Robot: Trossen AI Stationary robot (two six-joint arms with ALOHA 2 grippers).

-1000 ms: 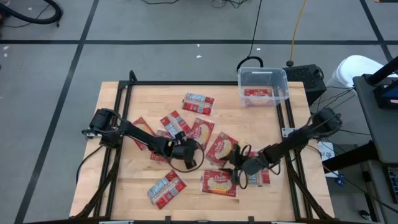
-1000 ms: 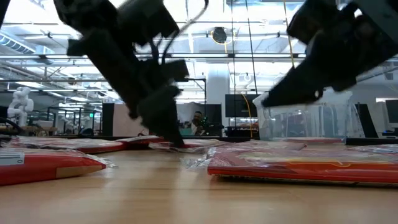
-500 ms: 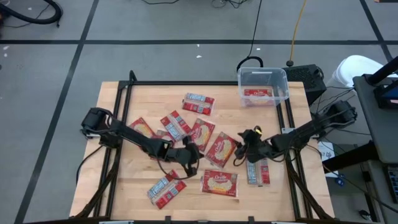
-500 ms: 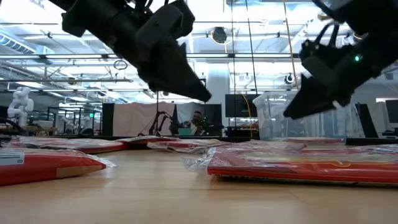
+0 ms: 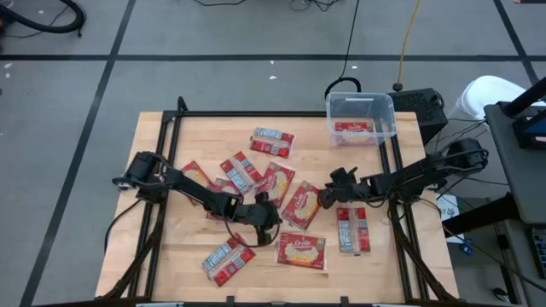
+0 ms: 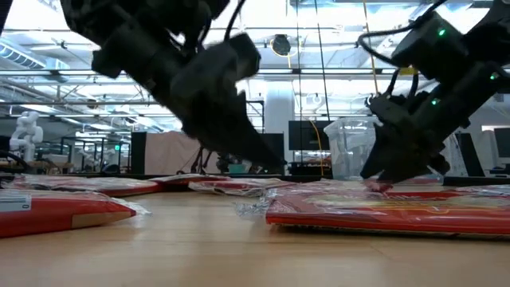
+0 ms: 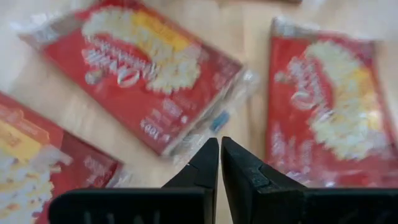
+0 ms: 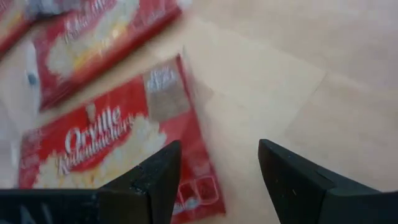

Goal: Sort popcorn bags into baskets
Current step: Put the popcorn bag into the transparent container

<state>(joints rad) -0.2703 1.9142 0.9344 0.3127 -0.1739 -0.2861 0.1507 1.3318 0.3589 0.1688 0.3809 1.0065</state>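
While both arms reach toward the middle of the table [image 5: 162,256], no packet is held by either. The left gripper [image 5: 271,223] is seen low over the wood among the scattered packets, its fingers [image 7: 208,163] pressed together with nothing between them. In the left wrist view, one packet [image 7: 140,93] with a popcorn picture lies just beyond the fingertips, and a second [image 7: 326,109] lies beside it. The right gripper [image 5: 326,198] is held near the table's centre, right of the left gripper, with its fingers [image 8: 158,174] spread apart and nothing between them. Bare wood is seen between the fingers, and a picture-side packet [image 8: 112,149] lies just beside one of them.

The tub [image 5: 361,119] stands at the far right corner of the table, and one packet [image 5: 354,129] lies flat inside it. The other packets are spread over the table: one [image 5: 272,141] far from the grippers toward the centre, a cluster [image 5: 256,177] left of centre, one [image 5: 301,205] between the two grippers, one [image 5: 301,250] at the near edge, one [image 5: 228,258] at the near left, and one [image 5: 351,230] at the near right, below the right arm. In the low view, a packet [image 6: 382,214] is seen lying flat in the foreground on the right, and another [image 6: 56,211] at the left edge.
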